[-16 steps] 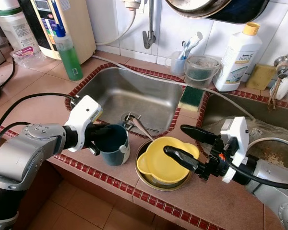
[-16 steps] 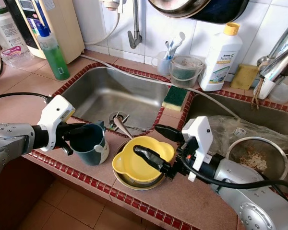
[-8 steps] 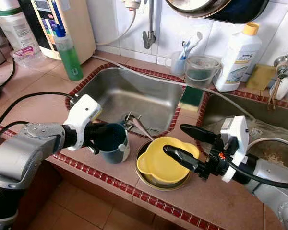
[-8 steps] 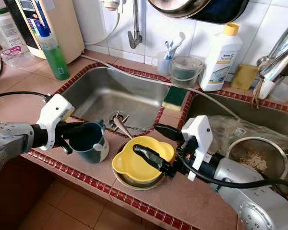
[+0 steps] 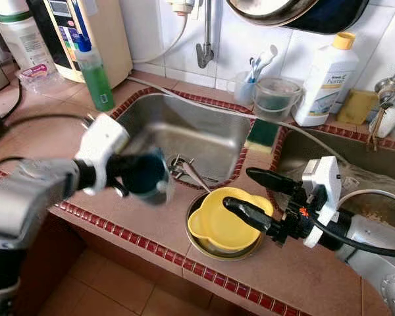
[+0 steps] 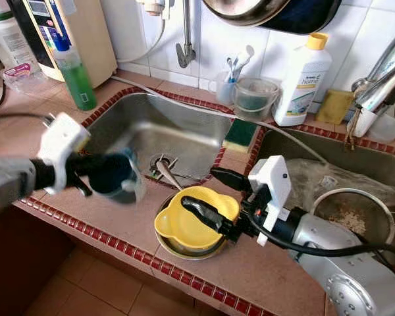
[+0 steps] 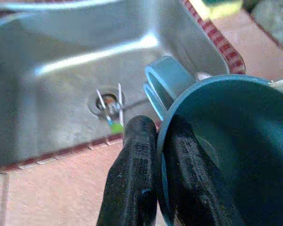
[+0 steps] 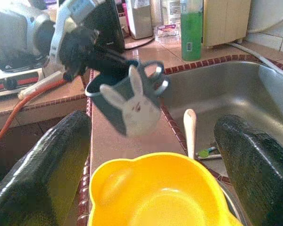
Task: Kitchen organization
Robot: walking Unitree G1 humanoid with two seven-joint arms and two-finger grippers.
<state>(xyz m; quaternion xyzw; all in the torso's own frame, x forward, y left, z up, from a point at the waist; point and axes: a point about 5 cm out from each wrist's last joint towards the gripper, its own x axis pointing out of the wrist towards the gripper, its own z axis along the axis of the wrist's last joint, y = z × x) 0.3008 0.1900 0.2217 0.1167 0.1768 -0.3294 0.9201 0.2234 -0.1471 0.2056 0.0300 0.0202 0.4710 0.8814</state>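
Left pincer (image 7: 151, 165) clamped on the rim of a blue mug (image 8: 127, 101), held tilted above the counter (image 5: 151, 217) at the sink (image 5: 184, 131) edge. Right pincer (image 5: 247, 194) spread apart, straddling a yellow bowl (image 5: 224, 220); mug beyond it.

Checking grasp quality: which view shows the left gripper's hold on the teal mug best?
Left wrist view: the teal mug rim sits pinched between the left gripper fingers, sharp. Right wrist view shows the mug tilted, off the counter. Both eye views blur it.
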